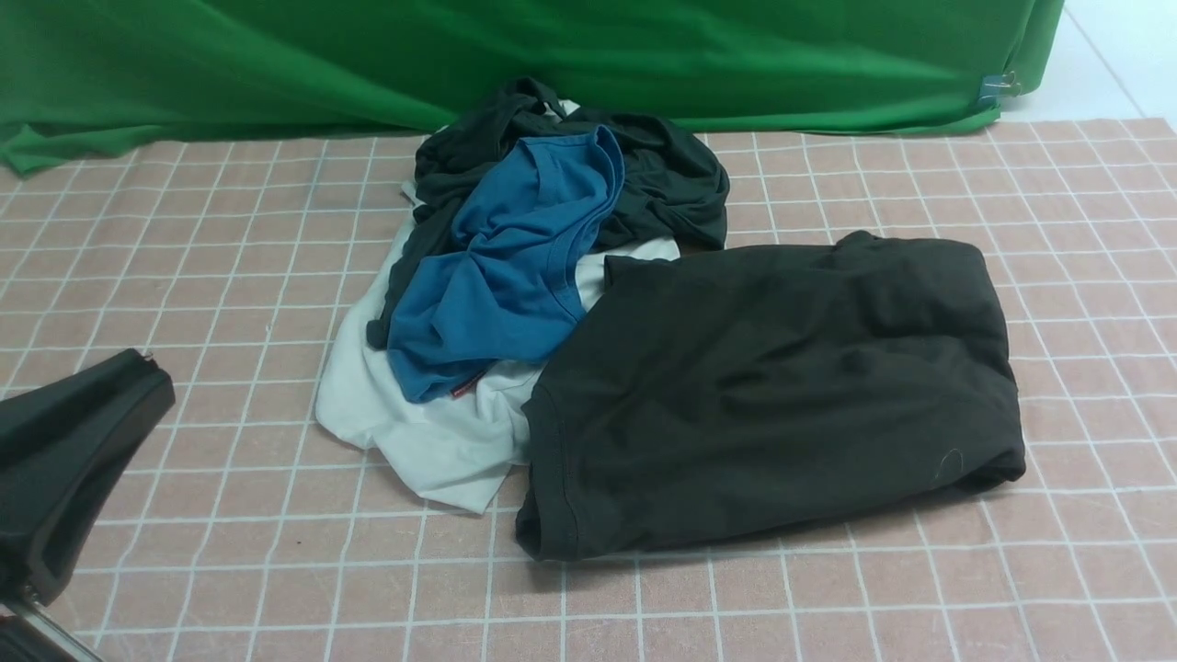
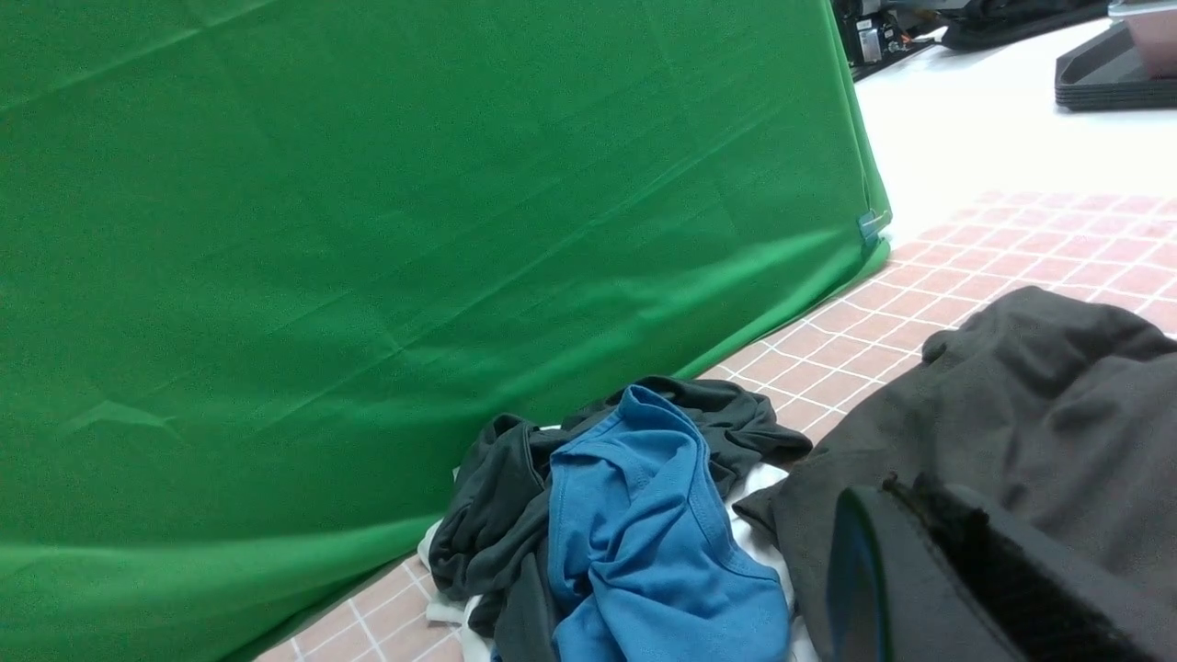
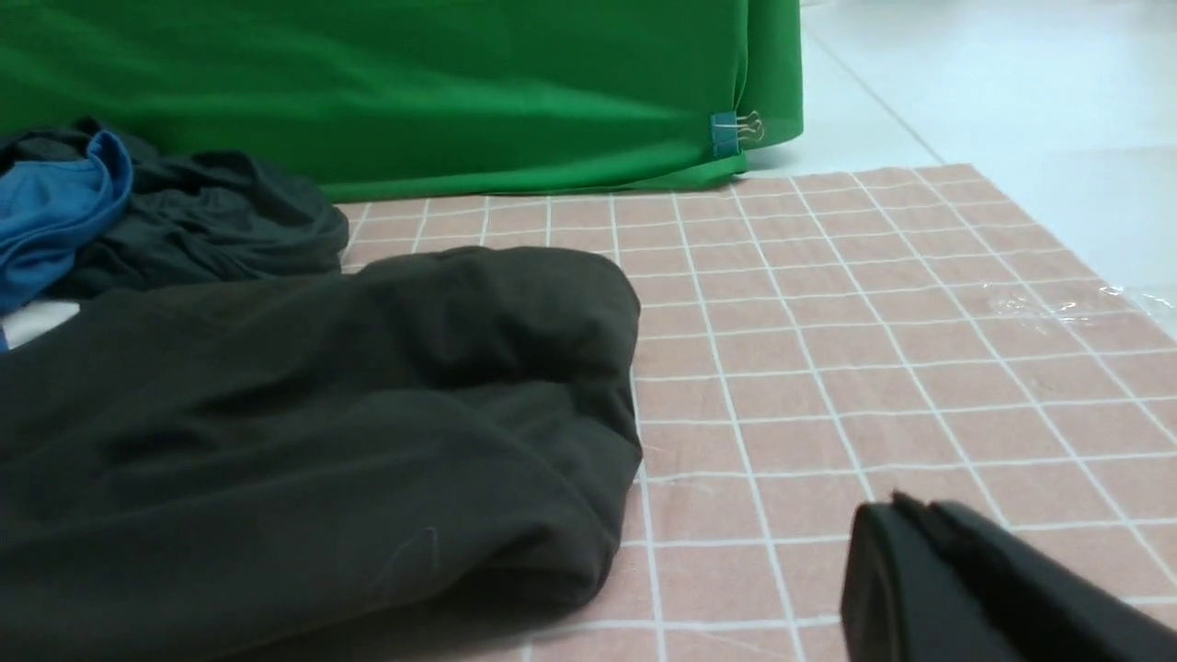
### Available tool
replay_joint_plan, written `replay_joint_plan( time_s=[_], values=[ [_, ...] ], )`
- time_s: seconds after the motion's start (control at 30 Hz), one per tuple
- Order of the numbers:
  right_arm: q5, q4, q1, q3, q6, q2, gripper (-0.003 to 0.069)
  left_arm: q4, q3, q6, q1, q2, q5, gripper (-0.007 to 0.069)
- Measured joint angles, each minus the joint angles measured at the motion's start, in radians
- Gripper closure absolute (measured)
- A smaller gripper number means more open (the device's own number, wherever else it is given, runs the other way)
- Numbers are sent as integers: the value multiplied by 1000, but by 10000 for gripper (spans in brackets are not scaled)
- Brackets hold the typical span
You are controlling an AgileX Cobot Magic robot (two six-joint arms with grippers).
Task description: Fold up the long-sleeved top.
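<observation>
The long-sleeved top (image 1: 772, 386) is lying as a compact folded bundle on the checked surface (image 1: 1085, 276), right of centre and toward the near edge, its ribbed hem facing near-left; no logo is showing, so the printed side is presumably turned inward or under. Its far-left corner is overlapping a pale garment (image 1: 432, 441) belonging to the heap at the far centre, where a blue T-shirt (image 1: 515, 267) is draped over a smaller dark garment (image 1: 662, 175) before the green backdrop (image 1: 276, 55). The left end effector (image 1: 138, 363) is sitting at the near left with jaws pressed together and gripping nothing; the right end effector (image 3: 906, 515) is hanging near the top's right side, likewise closed and empty, suggesting the fold is judged finished
</observation>
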Motion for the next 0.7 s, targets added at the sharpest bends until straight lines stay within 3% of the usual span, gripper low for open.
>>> replay_joint_plan(
  time_s=[0.7],
  values=[
    [-5, 0, 0, 0, 1, -3, 558, 0, 0, 0, 0, 0, 0, 605]
  ],
)
